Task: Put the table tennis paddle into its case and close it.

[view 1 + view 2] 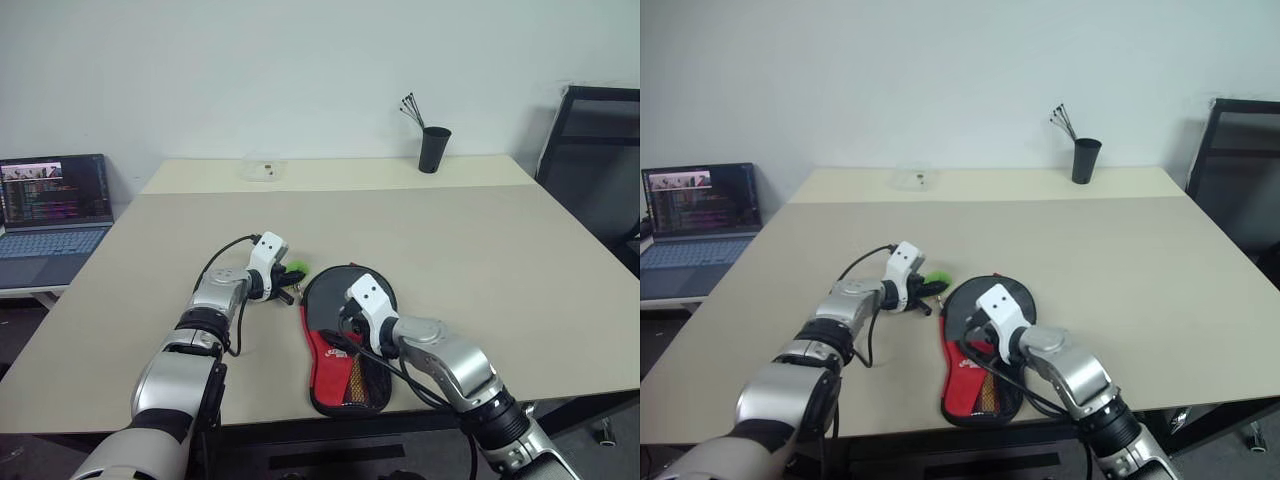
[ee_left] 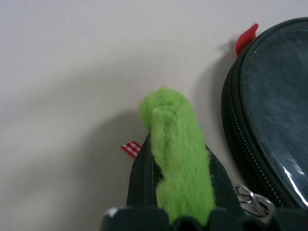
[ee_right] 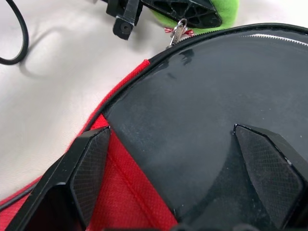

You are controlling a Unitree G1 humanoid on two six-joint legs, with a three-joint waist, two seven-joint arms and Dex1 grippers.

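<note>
Left gripper (image 2: 180, 202) clamped on fuzzy green tag (image 2: 175, 154) beside zip-edged case (image 1: 345, 345); right gripper (image 3: 185, 159) spread over the same glossy black and red case; laptop (image 1: 52, 215) and black cup (image 1: 433, 149) well apart.

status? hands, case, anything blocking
Left hand shut on green fuzzy tag by the zipper. Right hand open over the case. Nothing blocking.

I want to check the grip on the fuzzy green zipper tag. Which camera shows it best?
The left wrist view: the fuzzy green tag sits large, pinched between the left hand's black fingers. The right wrist view shows a green sliver behind that hand; the eye views show a small green patch.
</note>
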